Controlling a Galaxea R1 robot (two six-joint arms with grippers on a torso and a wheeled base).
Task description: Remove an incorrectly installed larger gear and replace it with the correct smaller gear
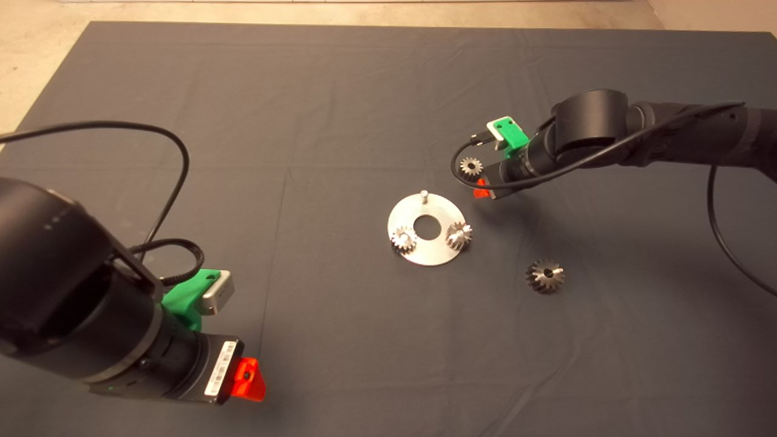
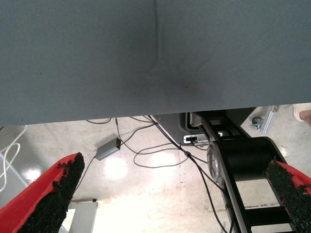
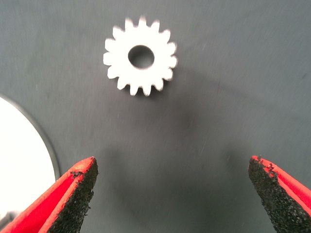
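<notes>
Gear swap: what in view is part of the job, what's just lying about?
Job:
- larger gear, off the disc, on the mat
- smaller gear, on the mat, ahead of the open right gripper
- round metal disc with bare pin

Lying about:
- two bright gears on the disc
- left gripper, open, parked at the mat's edge

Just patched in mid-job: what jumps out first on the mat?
A shiny disc at mid-mat carries two small gears and one bare peg. The larger gear lies loose to its right. The right tool, open, hovers by the smaller gear beyond the disc.
</notes>
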